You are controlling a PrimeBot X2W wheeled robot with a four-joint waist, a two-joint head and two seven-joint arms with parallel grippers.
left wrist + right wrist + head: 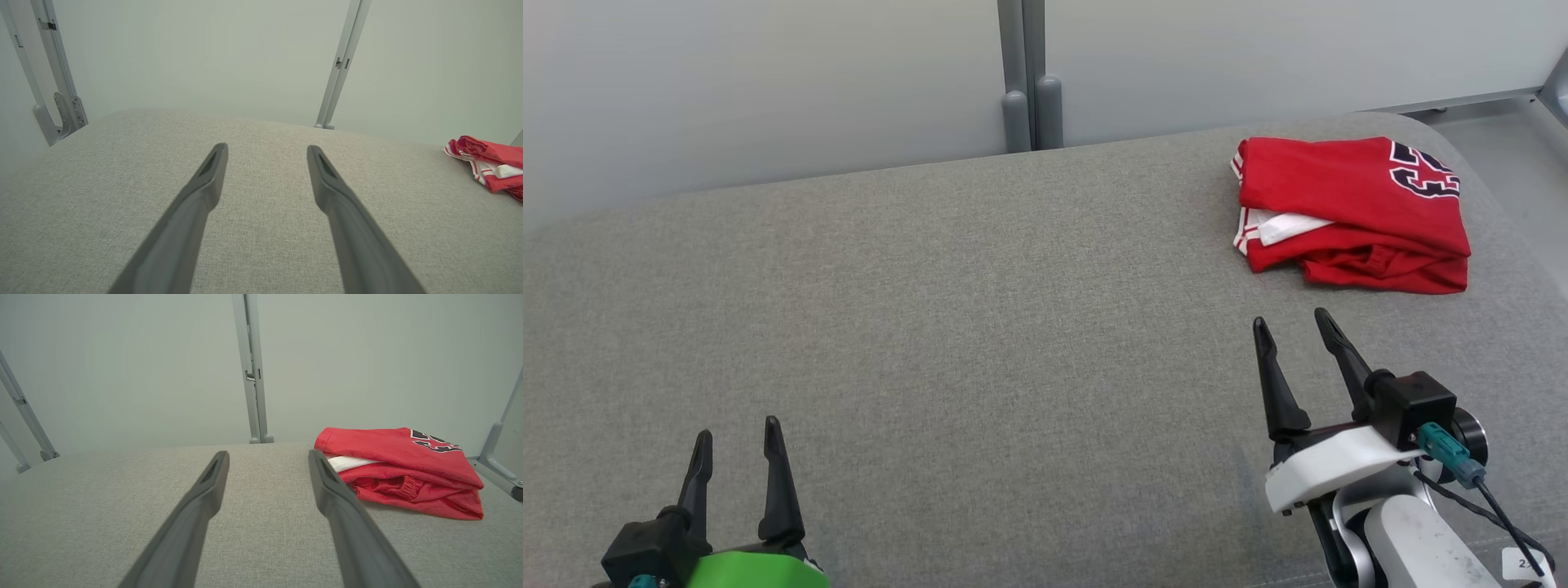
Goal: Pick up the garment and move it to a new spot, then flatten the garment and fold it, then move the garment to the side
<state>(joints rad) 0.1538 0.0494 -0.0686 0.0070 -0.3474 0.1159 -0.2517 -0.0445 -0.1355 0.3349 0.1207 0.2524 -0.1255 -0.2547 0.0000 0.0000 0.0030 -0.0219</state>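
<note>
The garment (1352,212) is red with white trim and a dark number print, lying folded in a compact stack at the far right of the grey fabric surface (947,327). My right gripper (1294,320) stands open just short of it, apart from the cloth, with nothing between its fingers. Its wrist view has the garment (402,471) ahead and to the right of the right gripper (268,455). My left gripper (737,433) is open and empty at the lower left, far from the cloth. From the left wrist, the left gripper (267,148) points at bare fabric, the garment (488,165) at the right edge.
A pale wall with a grey double post (1025,82) runs behind the surface. A metal frame rail (1470,102) borders the far right corner beside the garment. Another frame bracket (61,114) stands at the surface's left end. The surface's edges curve downward.
</note>
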